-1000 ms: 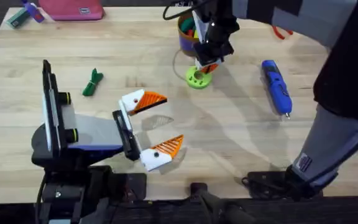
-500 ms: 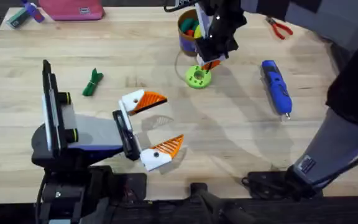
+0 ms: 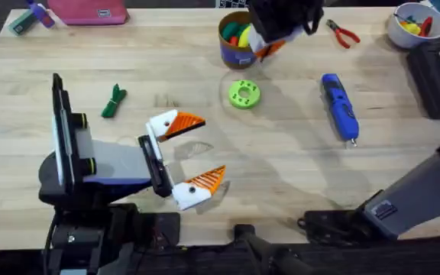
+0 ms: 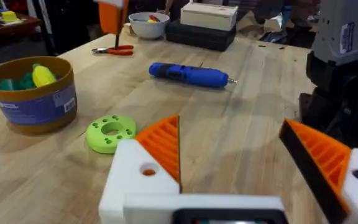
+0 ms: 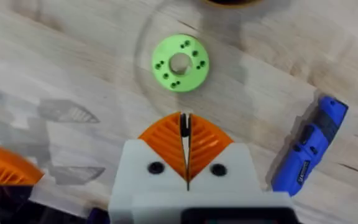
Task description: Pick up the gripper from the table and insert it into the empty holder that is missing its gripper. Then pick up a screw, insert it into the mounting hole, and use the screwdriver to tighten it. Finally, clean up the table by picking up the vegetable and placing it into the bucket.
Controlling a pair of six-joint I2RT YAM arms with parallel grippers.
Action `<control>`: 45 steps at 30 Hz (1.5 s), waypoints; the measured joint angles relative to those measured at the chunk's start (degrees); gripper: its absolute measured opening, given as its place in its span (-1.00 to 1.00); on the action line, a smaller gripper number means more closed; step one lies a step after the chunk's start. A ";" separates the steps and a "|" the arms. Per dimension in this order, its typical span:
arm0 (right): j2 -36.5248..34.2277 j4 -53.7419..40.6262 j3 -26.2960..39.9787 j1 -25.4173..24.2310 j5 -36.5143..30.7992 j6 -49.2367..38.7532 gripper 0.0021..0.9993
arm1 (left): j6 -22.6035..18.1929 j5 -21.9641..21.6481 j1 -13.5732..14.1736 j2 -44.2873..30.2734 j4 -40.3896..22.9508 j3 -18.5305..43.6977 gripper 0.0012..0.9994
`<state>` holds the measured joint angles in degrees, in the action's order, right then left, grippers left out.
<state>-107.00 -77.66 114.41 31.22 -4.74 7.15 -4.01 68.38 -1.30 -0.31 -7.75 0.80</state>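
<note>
Above bare wood, ribbed orange right pincer [image 5: 186, 134] closed, left pincer [image 4: 241, 155] spread wide.

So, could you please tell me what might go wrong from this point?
1. The right gripper hangs shut right beside the bucket; a careless swing could tip it.
2. Only a dark sliver shows between its pads, so anything tiny held there might slip out unnoticed.
3. The screwdriver lies loose on the table and may roll when grasped.
</note>
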 joint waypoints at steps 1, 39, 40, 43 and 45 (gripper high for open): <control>0.02 -0.87 1.59 0.79 -0.15 -0.12 -0.99 | -0.02 0.00 0.00 0.01 0.00 0.00 0.97; 0.00 -4.58 14.54 29.62 4.58 -28.07 -0.99 | -0.02 0.00 0.00 0.00 0.00 0.00 0.97; 0.02 -4.45 14.54 29.62 4.91 -28.84 -0.99 | -0.02 0.00 0.00 0.02 0.00 0.00 0.97; 0.00 -4.27 14.54 29.62 5.78 -31.31 -0.99 | -0.02 0.00 0.00 0.00 0.00 0.00 0.97; 0.01 -4.11 14.54 29.62 6.14 -32.38 -0.99 | -0.02 -0.02 0.00 0.02 0.00 0.00 0.97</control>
<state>-106.99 -81.77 128.95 60.84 1.40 -25.23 -4.03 68.36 -1.30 -0.30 -7.75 0.80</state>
